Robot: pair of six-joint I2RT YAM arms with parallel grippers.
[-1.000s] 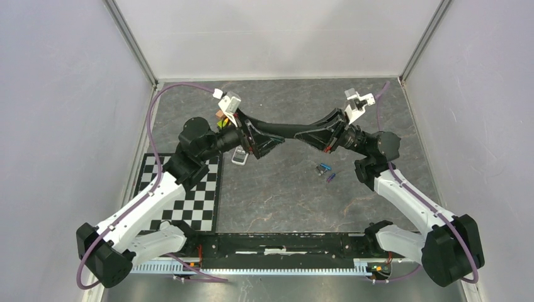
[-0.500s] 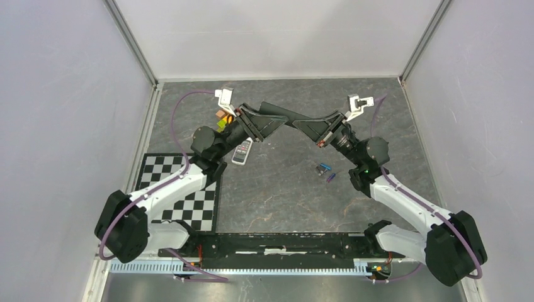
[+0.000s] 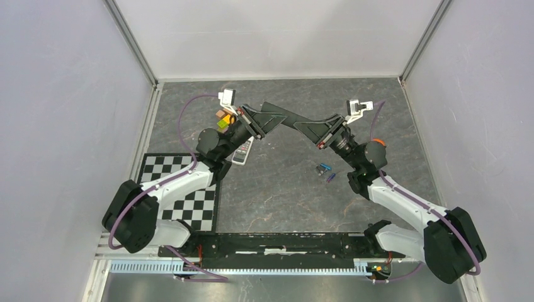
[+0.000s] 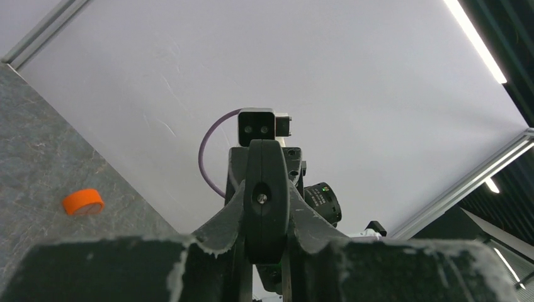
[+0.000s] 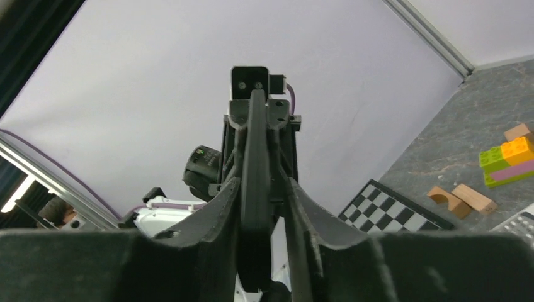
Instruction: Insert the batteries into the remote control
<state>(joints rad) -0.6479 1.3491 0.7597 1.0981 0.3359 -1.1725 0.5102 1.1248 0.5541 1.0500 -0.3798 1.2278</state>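
Both arms are raised, and their tips meet above the table (image 3: 283,201) at 12 o'clock from its centre.

- Left gripper (image 3: 282,119): jaws closed on a long dark item.
- Right gripper (image 3: 303,128): tips up against the left gripper's.
- Each wrist view shows a dark piece standing between that gripper's own fingers. It is the long dark item held by the left gripper, but the view is too close to be sure of more, so I cannot tell whether the right one is clamping it.
- Neither gripper has a task item.

Positions:
- Remote control (image 3: 242,155): flat on the table at 10 o'clock from centre. Its far end is tucked under the elbow of the left arm (image 3: 214,143), just off the far corner of the checkerboard mat (image 3: 189,201).
- Blue battery (image 3: 323,168): at 3 o'clock from centre.
- Purple battery (image 3: 330,177): just beside the blue one, at its 5 o'clock.
- Toy blocks (image 3: 221,119): at 11 o'clock from the remote.

Judgement: loading has not begun. The step in hand is to pass the dark item from the right gripper to the left.

To do it well:
- Separate the grippers along their shared line first. A sideways pull risks a snag.
- Draw the left elbow clear of the remote before descending on it. Grip the remote across its narrow width, near mid-length.
- Use the right gripper for the batteries, one at a time. Set the jaws square across the cylinder, because it will roll.
- Approach the blue battery from its 11 o'clock side, away from the purple one.
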